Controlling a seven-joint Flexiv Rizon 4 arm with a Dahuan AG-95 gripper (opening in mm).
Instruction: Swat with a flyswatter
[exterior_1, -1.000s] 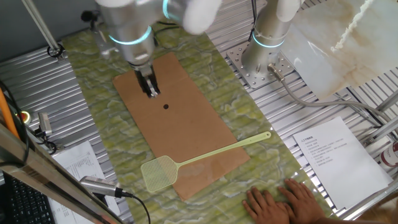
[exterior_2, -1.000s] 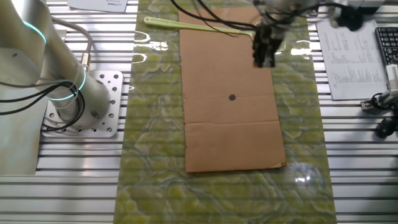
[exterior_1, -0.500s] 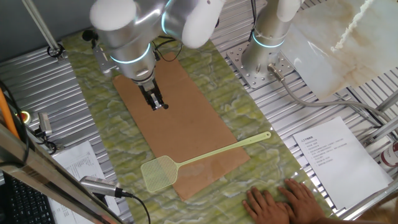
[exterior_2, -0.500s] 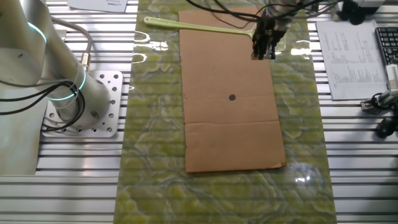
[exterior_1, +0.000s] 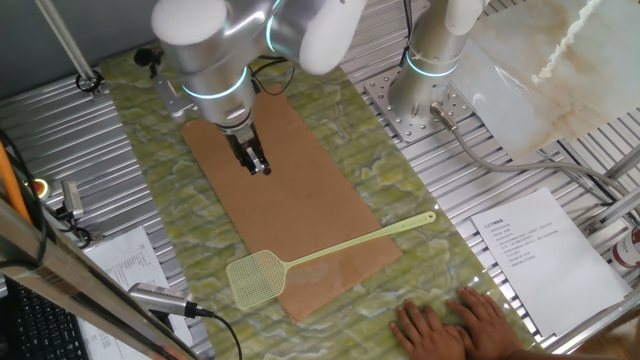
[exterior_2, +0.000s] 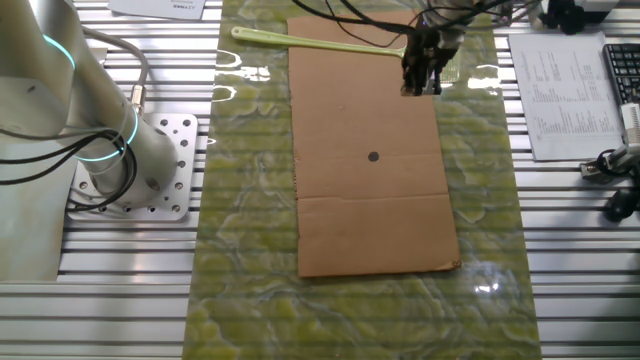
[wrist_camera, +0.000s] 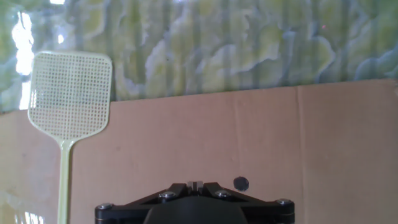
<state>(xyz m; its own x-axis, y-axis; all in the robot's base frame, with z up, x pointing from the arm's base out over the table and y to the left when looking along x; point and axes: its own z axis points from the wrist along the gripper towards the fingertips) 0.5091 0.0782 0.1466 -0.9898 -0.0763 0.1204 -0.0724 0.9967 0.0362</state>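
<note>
Slightly shifted, end effector (exterior_1: 259, 165), gripper shut, hangs over board (exterior_1: 320, 210), flyswatter (exterior_1: 300, 259) untouched.

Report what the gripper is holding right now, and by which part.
Nothing is held. The gripper is above the brown board, while the flyswatter lies untouched across the board's far end, handle and mesh head both free.

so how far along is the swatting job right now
Nothing looks done yet: the flyswatter lies flat across the near end of the brown board, ungrasped. In hand: the gripper hangs over the board near the dark dot, holding nothing; it is shut. Left: reach the handle, grasp it, lift, and swat.
</note>
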